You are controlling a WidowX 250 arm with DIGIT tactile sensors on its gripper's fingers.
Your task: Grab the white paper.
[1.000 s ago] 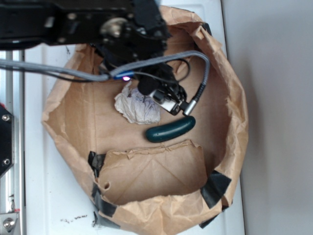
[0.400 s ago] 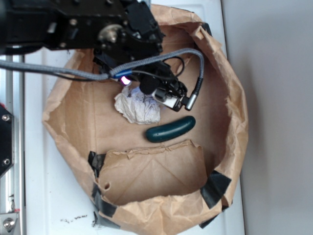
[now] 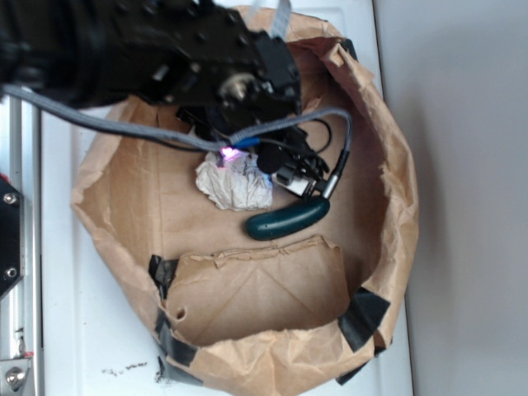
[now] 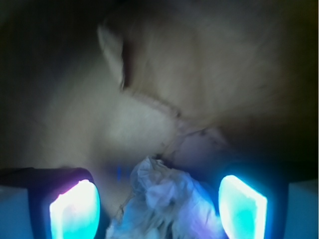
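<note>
White paper [image 4: 164, 201], apparently unmarked, between parted gripper [image 4: 158, 209] fingers [image 4: 75, 211]

**Changes since one second ago: arm and gripper only**

- Arm [image 3: 165, 58]: in the exterior view its black body has shifted right and toward the lower part of the picture, now covering more of the upper left of the brown paper enclosure [image 3: 388, 206].
- Gripper [image 3: 247, 165]: moved from beside the upper right edge of the white paper [image 3: 235, 183] to directly over the wad's upper part; its lit spot now sits on the wad's top edge.
- Camera fitting and cable loop [image 3: 334, 153]: carried lower, now just above the green object [image 3: 287, 219], nearly touching its right end.
</note>
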